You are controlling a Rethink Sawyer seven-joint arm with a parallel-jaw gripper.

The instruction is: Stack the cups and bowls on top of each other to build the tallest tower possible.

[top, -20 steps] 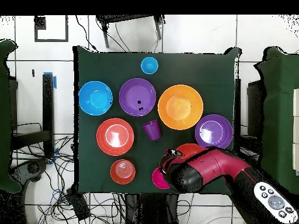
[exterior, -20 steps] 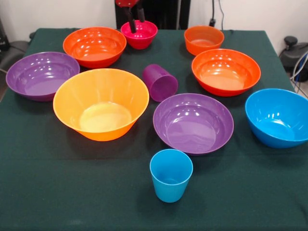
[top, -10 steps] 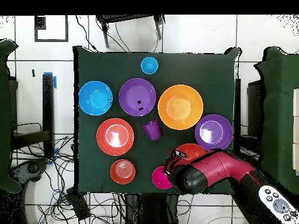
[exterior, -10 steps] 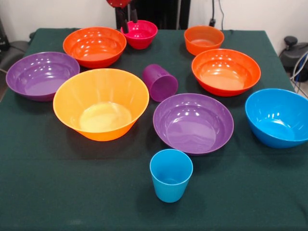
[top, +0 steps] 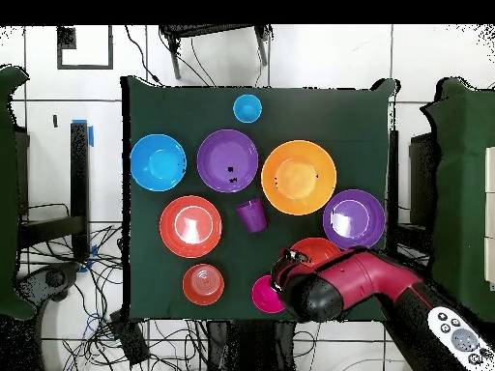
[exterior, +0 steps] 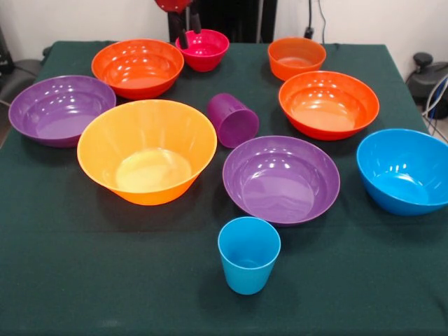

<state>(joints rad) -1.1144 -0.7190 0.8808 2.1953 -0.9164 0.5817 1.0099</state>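
Fingers [exterior: 184,33] hover above the glossy magenta bowl's [exterior: 206,47] rim.

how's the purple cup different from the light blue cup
The purple cup lies tipped on its side between the bowls at mid-table; the light blue cup stands upright, mouth up, alone near the front edge. Colour differs too. Both are small, smooth, tapered tumblers, and neither is stacked on anything.

Overhead: arm [top: 358,280] covers most of a red-orange bowl [top: 311,245] and the magenta bowl's [top: 263,294] right edge. Front: gripper [exterior: 183,28] cut off at top.
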